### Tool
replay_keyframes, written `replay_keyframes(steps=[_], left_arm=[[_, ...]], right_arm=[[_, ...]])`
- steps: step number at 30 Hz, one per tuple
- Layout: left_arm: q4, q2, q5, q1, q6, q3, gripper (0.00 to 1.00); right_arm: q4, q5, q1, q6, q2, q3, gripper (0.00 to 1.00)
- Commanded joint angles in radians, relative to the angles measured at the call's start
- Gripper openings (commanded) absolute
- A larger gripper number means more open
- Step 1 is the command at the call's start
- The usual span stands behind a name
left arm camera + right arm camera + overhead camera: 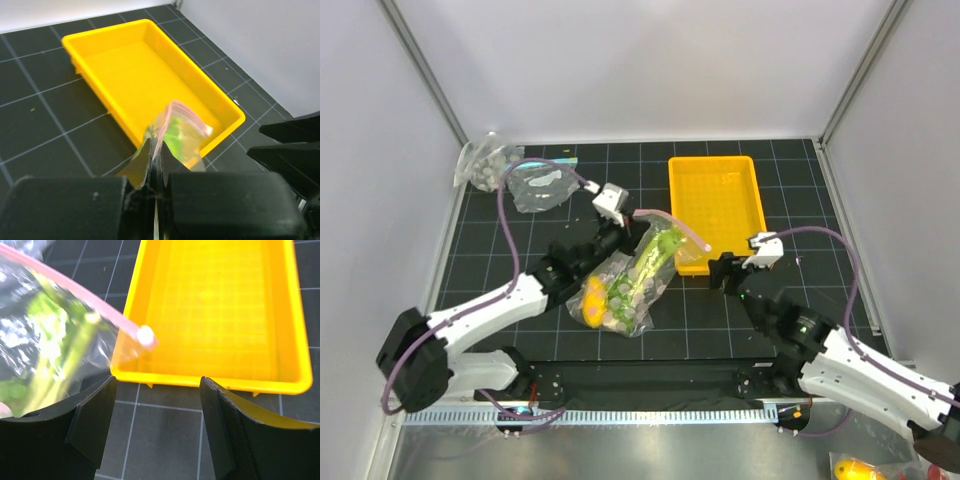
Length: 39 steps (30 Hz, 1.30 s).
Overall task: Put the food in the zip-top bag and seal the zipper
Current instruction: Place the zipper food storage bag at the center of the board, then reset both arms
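Observation:
The dotted zip-top bag lies at the table's middle and holds the leek, the lemon and the grapes. Its pink zipper arcs from the left gripper toward the yellow tray. My left gripper is shut on the bag's mouth edge, as the left wrist view shows, with the zipper rising beyond it. My right gripper is open and empty, just right of the bag. In the right wrist view the gripper sits below the zipper's free end, and the leek shows through the plastic.
An empty yellow tray stands right of the bag, close to the zipper's end. A clear bag with a light-blue strip and a bunched dotted bag lie at the back left. White walls close in the left, back and right.

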Motion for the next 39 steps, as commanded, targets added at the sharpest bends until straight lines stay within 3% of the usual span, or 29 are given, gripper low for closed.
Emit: replay_keyframes(steps=[1,9,10,11,12,14,15,17,22,27,33,39], left_arm=[[0.104,0.096,0.088,0.0,0.007,0.126,0.0],[0.058,0.391,0.092,0.001,0.004,0.416,0.0],[0.044,0.411,0.091,0.001,-0.005,0.444,0.06],[0.013,0.435,0.092,0.003,-0.016,0.473,0.39],[-0.072,0.466,0.092,0.003,-0.036,0.549,0.53],[-0.166,0.477,0.12,0.001,-0.059,0.597,0.74],[-0.18,0.459,0.105,0.001,-0.094,0.597,0.78],[-0.208,0.419,0.016,0.0,-0.122,0.57,0.99],[-0.289,0.238,-0.116,0.001,-0.177,0.443,1.0],[-0.424,-0.061,-0.245,0.001,-0.211,0.289,1.0],[-0.326,-0.366,-0.247,0.001,-0.168,-0.031,1.0],[-0.301,-0.44,-0.271,0.0,-0.102,-0.093,1.0]], right_arm=[[0.046,0.113,-0.001,0.04,-0.107,-0.034,0.74],[0.039,0.128,-0.002,0.045,-0.132,-0.042,0.74],[0.036,0.137,-0.002,0.048,-0.125,-0.038,0.74],[0.028,0.148,-0.001,0.054,-0.121,-0.031,0.74],[0.014,0.176,-0.002,0.066,-0.112,-0.029,0.74],[0.013,0.191,-0.001,0.079,-0.111,-0.028,0.79],[0.011,0.196,-0.001,0.083,-0.109,-0.028,0.79],[0.01,0.2,-0.001,0.085,-0.111,-0.023,0.8],[0.013,0.187,-0.002,0.08,-0.124,-0.02,0.82],[0.013,0.19,-0.001,0.062,-0.177,-0.037,0.84],[0.025,0.171,-0.001,0.034,-0.223,-0.052,0.84],[0.016,0.182,-0.002,0.031,-0.256,-0.068,0.84]])
